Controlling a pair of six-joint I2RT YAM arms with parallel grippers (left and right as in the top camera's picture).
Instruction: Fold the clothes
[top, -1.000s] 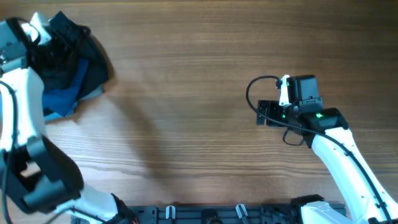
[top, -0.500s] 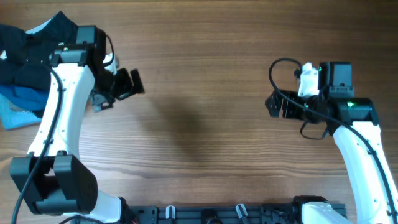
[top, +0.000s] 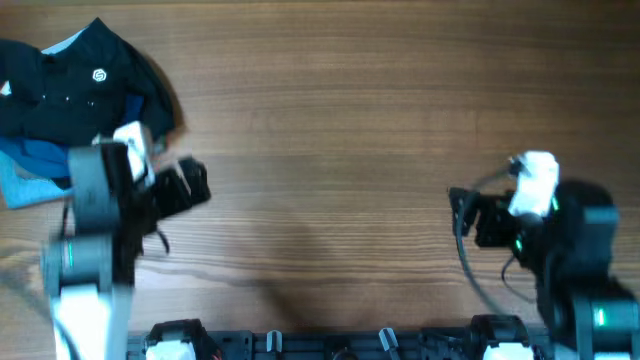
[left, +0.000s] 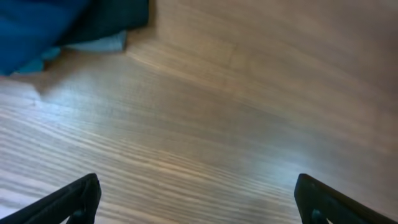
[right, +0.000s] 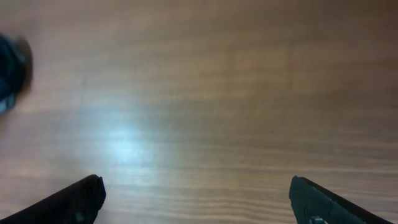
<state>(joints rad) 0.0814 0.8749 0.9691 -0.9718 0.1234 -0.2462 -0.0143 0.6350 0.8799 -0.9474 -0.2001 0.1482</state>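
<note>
1. The left claw (top: 188, 186) is spread wide and holds nothing. Its wrist view shows only bare wood between the two fingertips.
2. The right claw (top: 468, 216) is also fully spread and empty. It hangs over bare wood at the right side, and nothing lies near it.
3. The counter (top: 330, 130) is bare through the middle, which leaves room to lay something flat.
4. The clothes (top: 85, 95) lie bunched in the far left corner, just beyond the left claw and not touching it. They are a rumpled black heap with a small white logo (top: 99, 75) facing up.
5. A blue garment (top: 40, 155) pokes out from under the heap's near edge. A light blue cloth (top: 14, 186) shows at the very left edge, below that.
6. In the left wrist view, the corner of this pile sits at the top left, well clear of the fingertips.
7. Step in hand, as I judge it: folding has not begun. The clothes are not yet spread out, and neither claw is on them.
8. The next move likely falls to the left claw, which is nearer.
   - It would need to reach to the heap and pinch only the black fabric at an edge or corner.
   - It would then draw that fabric onto the open middle, leaving both blue pieces behind.
9. The right claw would then be needed at the far side of the fabric to help flatten it before any fold.
</note>
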